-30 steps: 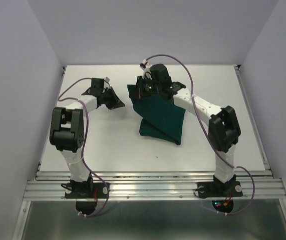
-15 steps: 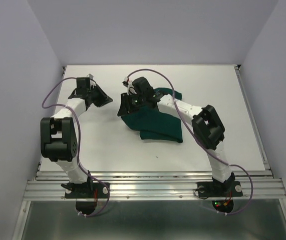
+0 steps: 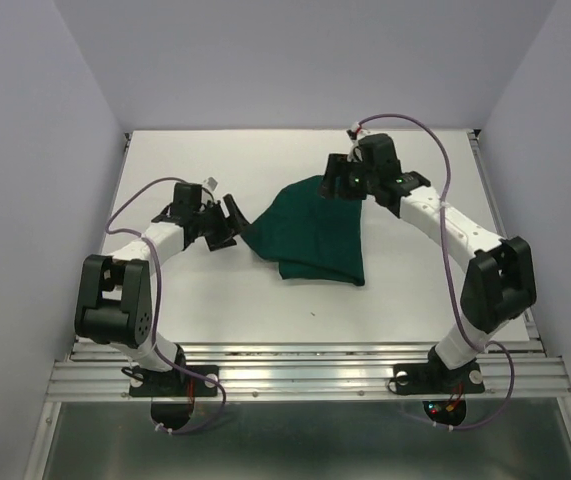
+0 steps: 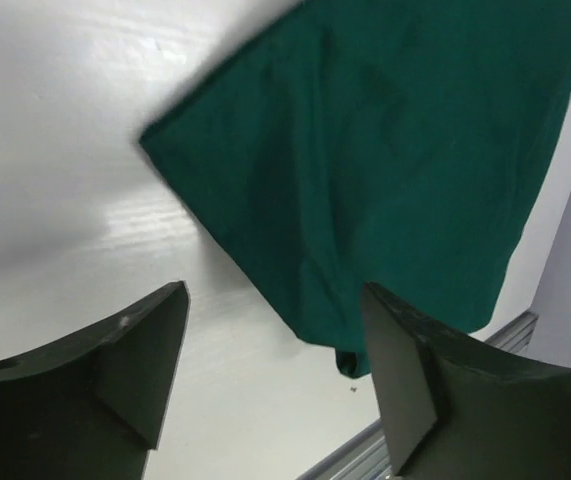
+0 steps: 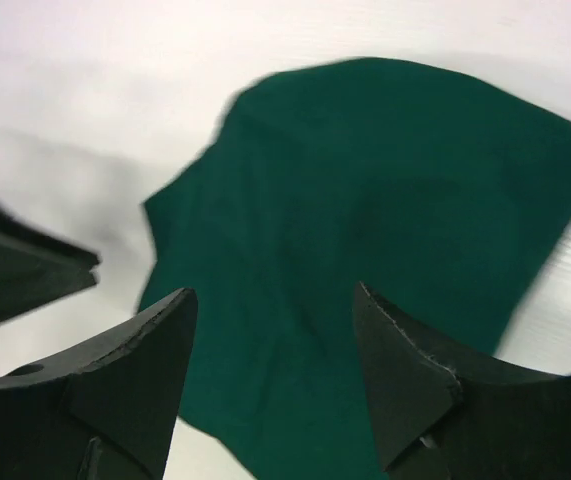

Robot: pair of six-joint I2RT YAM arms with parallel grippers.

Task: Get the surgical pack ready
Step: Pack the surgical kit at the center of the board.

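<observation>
Drape (image 3: 315, 235): soft, light, limp, bunched on counter (image 3: 215, 300). L jaws, R jaws wide open, empty. Best pinch prob. the corner just ahead of L jaws.

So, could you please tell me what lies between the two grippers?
The dark green drape lies on the table between the left gripper and the right gripper, with nothing else there; the top external view shows it.

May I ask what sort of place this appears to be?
Probably a robotics lab bench, not a clinic: a left arm and right arm bolted to a metal rail, a white table boxed by plain walls, and one green drape.
</observation>
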